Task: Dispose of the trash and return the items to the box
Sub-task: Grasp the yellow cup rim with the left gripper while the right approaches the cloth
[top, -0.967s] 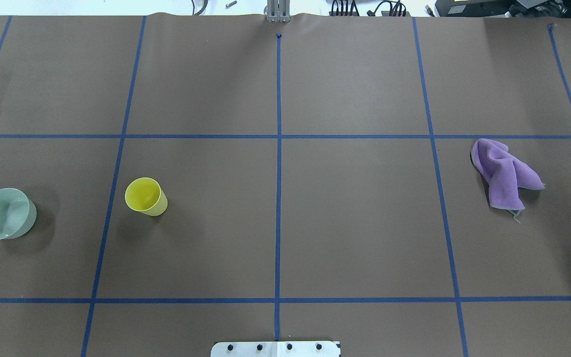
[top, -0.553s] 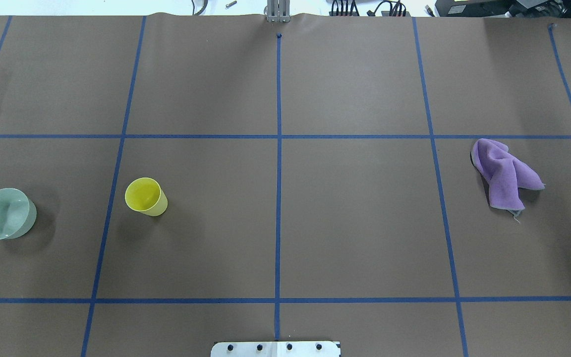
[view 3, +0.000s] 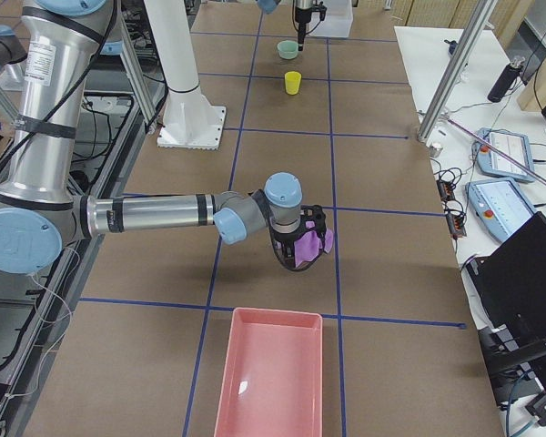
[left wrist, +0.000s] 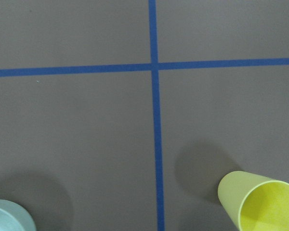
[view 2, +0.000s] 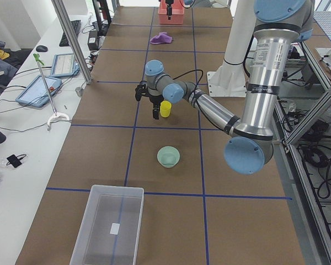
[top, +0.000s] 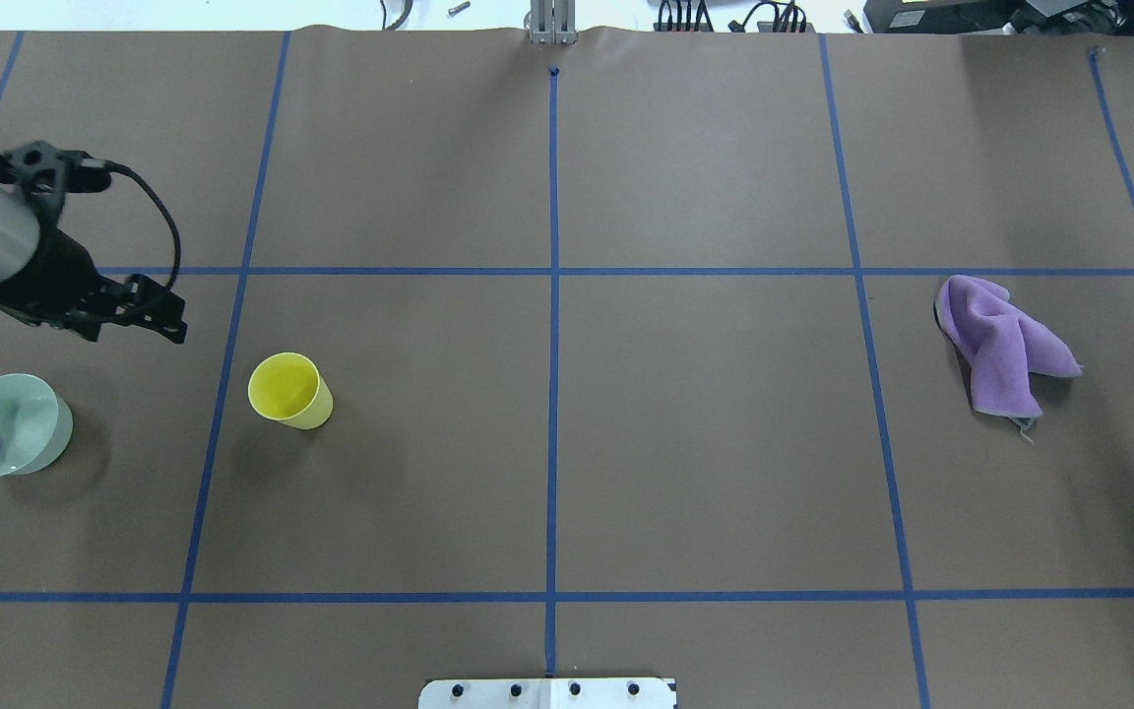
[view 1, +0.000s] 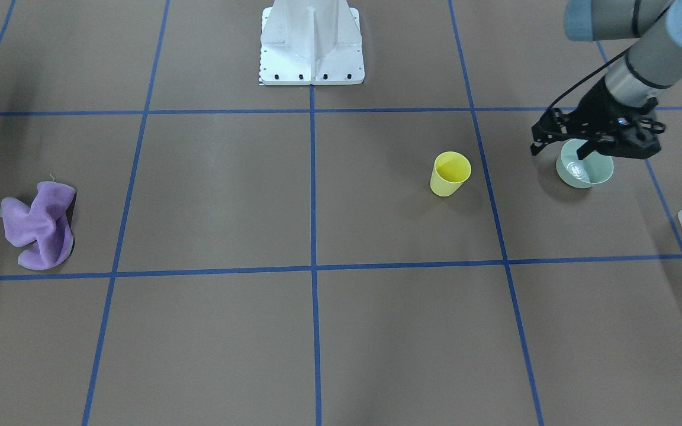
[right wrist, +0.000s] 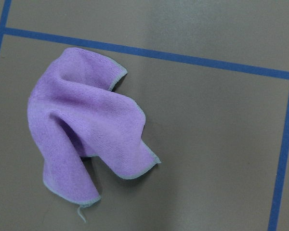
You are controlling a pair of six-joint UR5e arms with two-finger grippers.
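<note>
**Bowl and cup stand out on the table, box apart from both**

In the exterior left view the box (view 2: 95, 220) fills the lower left of the frame, nearest the camera. It is a translucent milky bin standing open side up on the brown table (view 2: 99, 143), with a small white patch on its floor.

Above it, just right of the frame's centre, the mint-green bowl (view 2: 169, 157) sits upright. It is apart from the box, with a blue tape line (view 2: 171, 194) running between them.

Higher in the frame, the pale-yellow cup (view 2: 165, 109) stands upright on its base, well apart from the bowl.

The left arm (view 2: 209, 107) reaches in from the right, and its jaws hang in the air just left of the cup, touching neither item. They are spread wide open. The left wrist view looks straight down on a tape crossing, with the cup in the lower right corner and the bowl's rim in the lower left corner.

Right of the cup stands the white pedestal base (view 2: 223, 83).

Near the top of the frame a crumpled purple cloth (view 2: 161, 38) lies on the table, and beyond it, at the top edge, a pink bin (view 2: 174, 14).

In the exterior right view the right arm (view 3: 155, 214) stretches across mid-frame. Its jaws hang over the cloth, and they are spread wide open too.
</note>
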